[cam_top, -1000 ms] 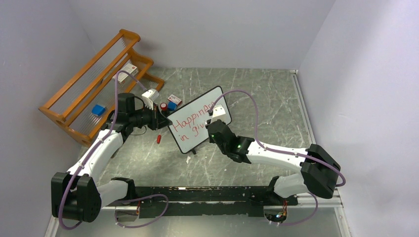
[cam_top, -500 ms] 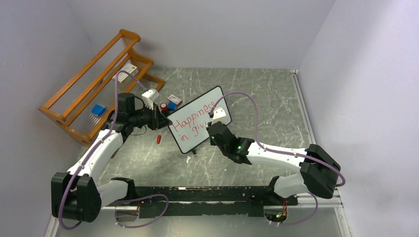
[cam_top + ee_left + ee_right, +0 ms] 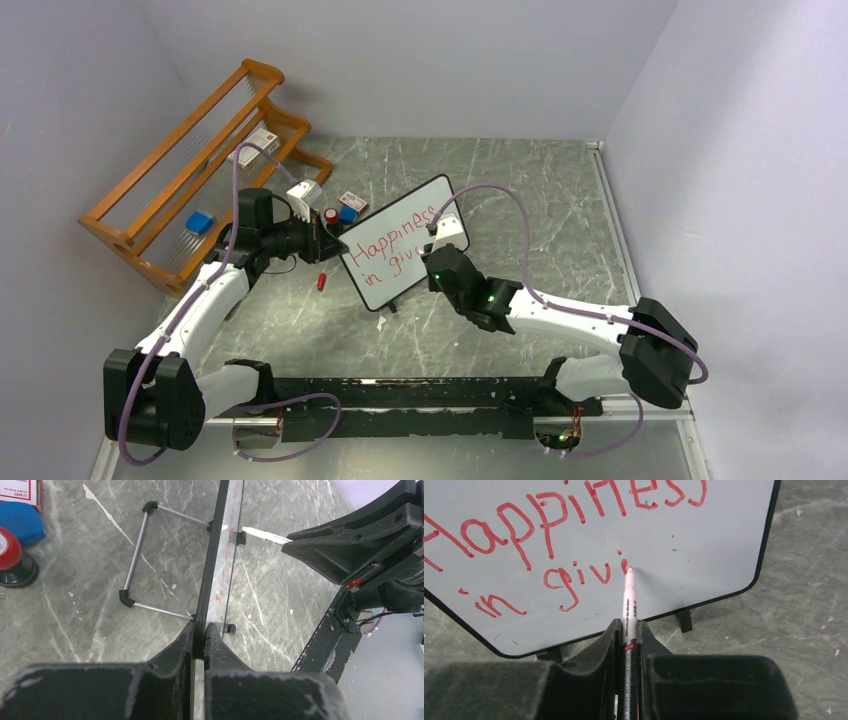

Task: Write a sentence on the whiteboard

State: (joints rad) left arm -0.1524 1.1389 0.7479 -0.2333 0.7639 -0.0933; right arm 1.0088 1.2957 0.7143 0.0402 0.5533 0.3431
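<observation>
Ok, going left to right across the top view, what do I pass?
Orange wooden rack → whiteboard → right arm's white forearm → its black shoulder block.

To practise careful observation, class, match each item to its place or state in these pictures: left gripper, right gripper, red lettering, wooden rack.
Column one:
1. left gripper
2. right gripper
3. red lettering
4. wooden rack

Column two:
A. shut on the marker
B. standing by the left wall
C. on the face of the whiteboard
D. shut on the whiteboard's edge

Pairs: 1-D, 2-A, 3-C, 4-B.
</observation>
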